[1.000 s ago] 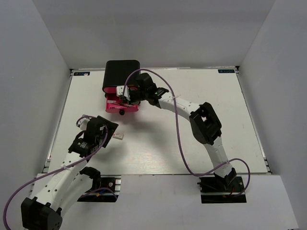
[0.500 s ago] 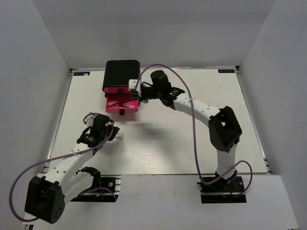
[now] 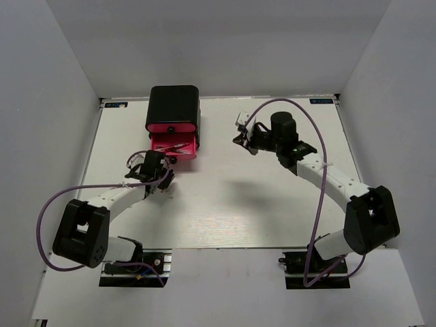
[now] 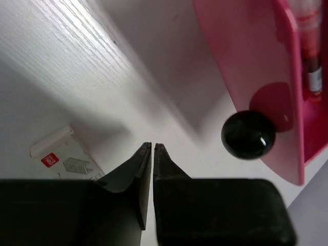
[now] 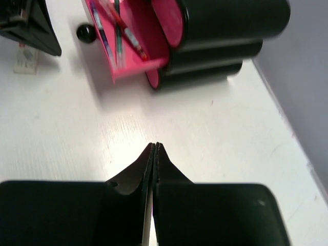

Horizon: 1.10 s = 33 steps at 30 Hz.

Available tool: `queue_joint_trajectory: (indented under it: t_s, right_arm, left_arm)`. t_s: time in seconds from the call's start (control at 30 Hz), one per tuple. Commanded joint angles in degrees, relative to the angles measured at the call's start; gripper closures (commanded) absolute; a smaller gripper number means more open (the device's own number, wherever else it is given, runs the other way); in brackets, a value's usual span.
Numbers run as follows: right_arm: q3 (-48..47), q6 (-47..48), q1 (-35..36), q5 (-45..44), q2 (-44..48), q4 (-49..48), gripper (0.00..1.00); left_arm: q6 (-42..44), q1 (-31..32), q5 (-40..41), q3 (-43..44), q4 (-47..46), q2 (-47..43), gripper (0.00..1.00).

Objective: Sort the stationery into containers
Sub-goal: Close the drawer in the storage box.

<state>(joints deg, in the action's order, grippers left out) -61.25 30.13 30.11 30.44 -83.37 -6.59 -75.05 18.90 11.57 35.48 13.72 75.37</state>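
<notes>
The left pincer [image 4: 152, 148] has its fingers drawn together with nothing between them. The white eraser block [image 4: 64, 156] lies flat on the table [image 4: 77, 61] just on the near side of the tips, near but not touching. Close on the far side of the tips is the round black knob [image 4: 248, 135] of the open pink drawer [image 4: 246, 61]. The right pincer [image 5: 155, 147] is likewise closed on nothing, over bare tabletop. The black cabinet [image 5: 225, 31] stands well ahead of it, and thin pens [image 5: 117, 31] lie in the drawer ahead and to its left
</notes>
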Motion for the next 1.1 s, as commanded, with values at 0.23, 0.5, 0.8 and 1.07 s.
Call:
queue_joint_trajectory:
  t_s: [0.23,0.5,0.8,1.07]
  right_arm:
    - [5.8,-3.9,-5.4,-0.1,6.5,-0.5,1.0]
    - [7.1,-4.0,-7.6,1.1,7.4,0.3,1.0]
    - [7.7,-4.1,-9.0,1.6,8.0,1.0,1.0]
    - [8.3,-3.5,-9.6,2.1,8.2,1.7,1.0]
  left_arm:
    - [-3.4,-1.6,2.2,8.0,-3.2,7.5,0.79]
    - [-4.4,-3.3,2.2,13.7,-2.0,12.1,0.69]
    - [-4.4,-5.0,1.0,17.8,-2.0,16.5,0.48]
    - [-4.4,-5.5,-0.1,22.2,-2.0,20.3,0.43]
